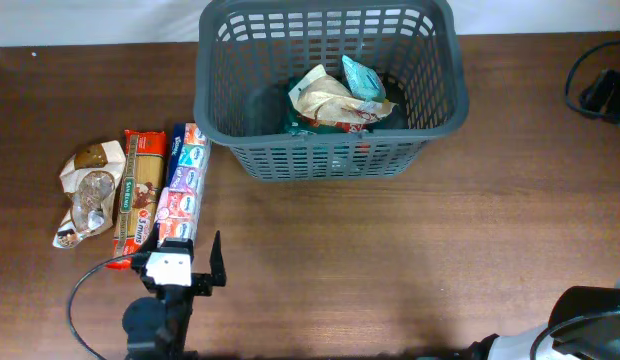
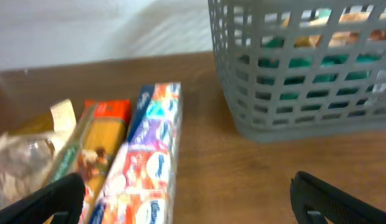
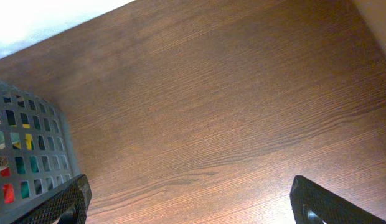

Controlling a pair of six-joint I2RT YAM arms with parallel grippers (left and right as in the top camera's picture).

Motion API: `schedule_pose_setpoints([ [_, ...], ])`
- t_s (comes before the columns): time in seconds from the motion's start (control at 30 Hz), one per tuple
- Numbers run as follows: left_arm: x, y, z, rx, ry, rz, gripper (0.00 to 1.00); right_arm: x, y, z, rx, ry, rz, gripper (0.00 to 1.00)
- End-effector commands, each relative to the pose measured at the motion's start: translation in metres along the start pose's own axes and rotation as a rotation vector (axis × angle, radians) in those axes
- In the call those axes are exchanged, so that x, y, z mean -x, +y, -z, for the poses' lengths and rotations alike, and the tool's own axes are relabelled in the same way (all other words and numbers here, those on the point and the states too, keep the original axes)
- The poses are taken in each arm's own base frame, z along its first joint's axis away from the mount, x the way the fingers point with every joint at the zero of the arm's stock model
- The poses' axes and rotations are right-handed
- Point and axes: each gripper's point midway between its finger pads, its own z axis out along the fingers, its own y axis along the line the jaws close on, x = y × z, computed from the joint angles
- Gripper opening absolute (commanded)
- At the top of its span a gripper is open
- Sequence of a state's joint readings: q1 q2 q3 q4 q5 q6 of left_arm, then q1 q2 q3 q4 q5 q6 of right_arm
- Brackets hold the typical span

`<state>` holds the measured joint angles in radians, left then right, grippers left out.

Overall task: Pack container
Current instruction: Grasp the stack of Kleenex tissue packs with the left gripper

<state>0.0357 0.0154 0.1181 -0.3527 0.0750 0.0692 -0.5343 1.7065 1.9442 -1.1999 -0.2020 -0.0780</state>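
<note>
Left wrist view showed the left hand (image 2: 193, 208) spread wide and empty, low over the counter (image 2: 243, 174), its fingers cut off by the frame's bottom edge. A colourful multipack (image 2: 149, 162) reached in beside its left finger, with a spaghetti packet (image 2: 96, 143) and a crumpled bag (image 2: 22, 155) beyond, all blurred. Open wood lay ahead up to the container (image 2: 292, 106), far right, which held crumpled packets (image 1: 340, 95). The right hand (image 3: 193, 208) was also spread and empty over bare wood, the container's corner at its left.
</note>
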Motion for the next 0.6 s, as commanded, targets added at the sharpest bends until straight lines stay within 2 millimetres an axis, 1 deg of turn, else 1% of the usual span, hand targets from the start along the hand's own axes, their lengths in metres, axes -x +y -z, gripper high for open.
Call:
schedule_pose_setpoints([
  [0.0, 0.028, 0.022, 0.018, 0.124, 0.033, 0.067, 0.99, 0.000, 0.002, 0.003, 0.013, -0.007, -0.010, 0.99],
  [0.03, 0.034, 0.029, 0.022, 0.159, 0.060, 0.065, 0.99, 0.000, 0.002, 0.003, 0.013, -0.007, -0.010, 0.99],
  [0.1, 0.052, 0.039, 0.027, 0.209, 0.124, 0.062, 0.99, 0.000, 0.002, 0.003, 0.013, -0.007, -0.010, 0.99],
  [0.2, 0.077, 0.048, 0.017, 0.245, 0.254, 0.056, 0.99, 0.000, 0.002, 0.003, 0.013, -0.007, -0.010, 0.99],
  [0.3, 0.097, 0.059, 0.000, 0.262, 0.407, 0.061, 0.99, 0.000, 0.002, 0.003, 0.013, -0.007, -0.010, 0.99],
  [0.37, 0.110, 0.068, -0.016, 0.273, 0.505, 0.075, 0.99, 0.000, 0.002, 0.003, 0.013, -0.007, -0.010, 0.99],
  [0.47, 0.123, 0.082, -0.040, 0.274, 0.635, 0.105, 0.99, 0.000, 0.002, 0.003, 0.013, -0.007, -0.010, 0.99],
  [0.57, 0.128, 0.090, -0.065, 0.267, 0.730, 0.121, 0.99, 0.000, 0.002, 0.003, 0.013, -0.007, -0.010, 0.99],
])
